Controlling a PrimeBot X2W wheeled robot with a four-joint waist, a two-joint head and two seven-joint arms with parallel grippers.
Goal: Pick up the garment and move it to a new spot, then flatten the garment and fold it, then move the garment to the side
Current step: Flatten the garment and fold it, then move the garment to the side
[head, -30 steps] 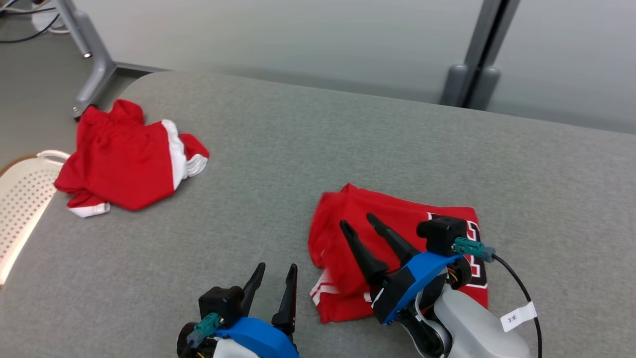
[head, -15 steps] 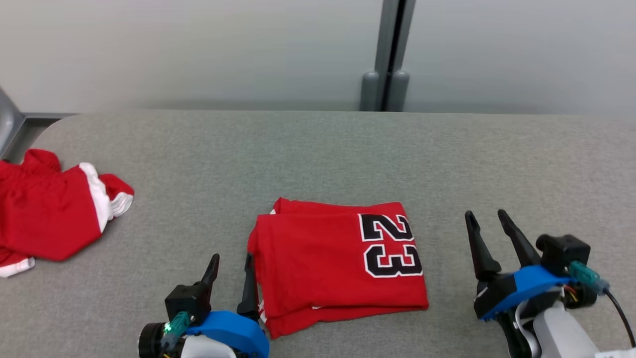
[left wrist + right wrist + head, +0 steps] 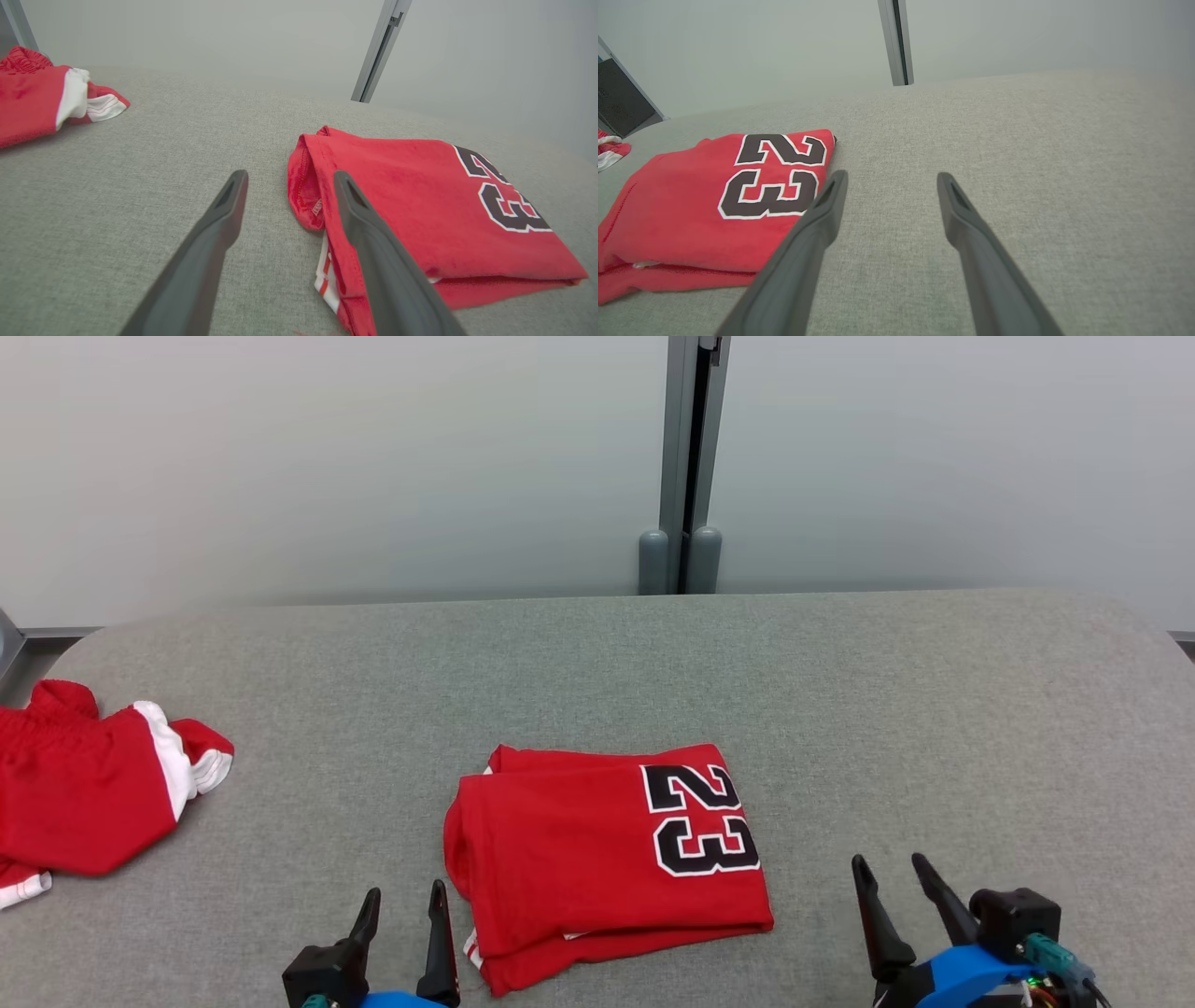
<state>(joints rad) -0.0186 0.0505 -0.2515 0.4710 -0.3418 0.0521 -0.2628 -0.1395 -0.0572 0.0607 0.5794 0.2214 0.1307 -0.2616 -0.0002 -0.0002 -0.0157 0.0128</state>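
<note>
The garment (image 3: 579, 859) is a red jersey with a black "23", lying folded in a rough rectangle on the grey table (image 3: 887, 709). My left gripper (image 3: 405, 896) stands open and empty just beside its left edge. In the left wrist view the garment's (image 3: 411, 196) folded edge lies right next to the left gripper (image 3: 290, 176). My right gripper (image 3: 889, 864) is open and empty, a short way to the right of the jersey and apart from it. The right wrist view has the garment (image 3: 682, 210) to the left of the right gripper (image 3: 892, 175), over bare table.
A second red garment with white trim (image 3: 84, 793) lies crumpled at the table's left edge, also seen as red cloth (image 3: 28, 98) in the left wrist view. A grey post (image 3: 686, 467) stands against the pale wall behind the table. Bare grey table stretches right and behind the jersey.
The head camera has swung, so the whole picture shifted. My right gripper has come off the jersey and now stands to its right. The jersey now lies flat and folded.
</note>
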